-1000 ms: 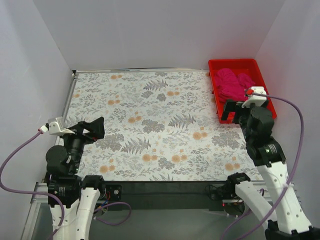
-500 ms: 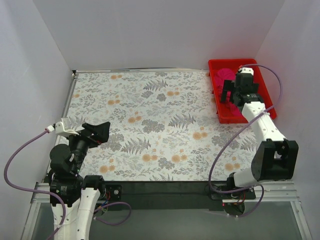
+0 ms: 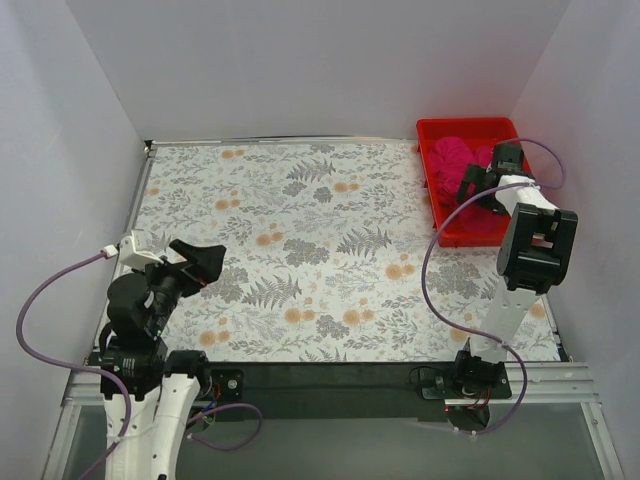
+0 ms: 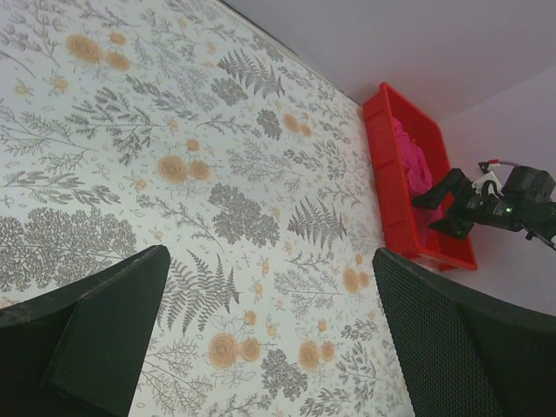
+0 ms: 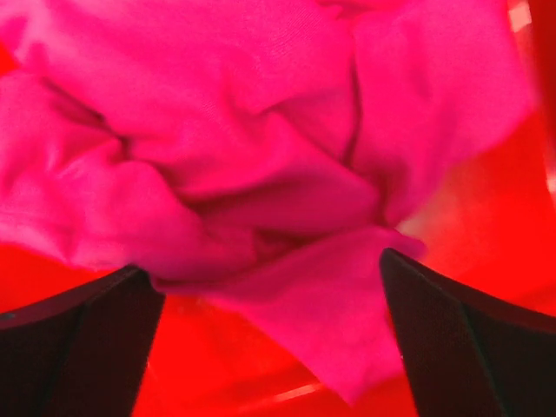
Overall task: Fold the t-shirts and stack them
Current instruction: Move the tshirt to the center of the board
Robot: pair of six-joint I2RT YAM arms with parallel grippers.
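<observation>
No lettering, label, brand or number can be read on the rigid red plastic bin [image 3: 465, 123], the crumpled magenta-pink t-shirts [image 3: 455, 160] or the floral-print table cover [image 3: 300, 230].

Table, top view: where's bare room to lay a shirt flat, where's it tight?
Bare: the floral table from its left edge across to the red bin. Tight: the bin, holding t-shirts with the right tool over them; the near-left corner under the left tool.

Bent left arm [image 3: 140, 312] tucked low by its base, left gripper [image 3: 203, 264] wide open, right arm [image 3: 528, 250] reaching far forward, right gripper [image 3: 474, 188] angled down, jaws spread wide.
</observation>
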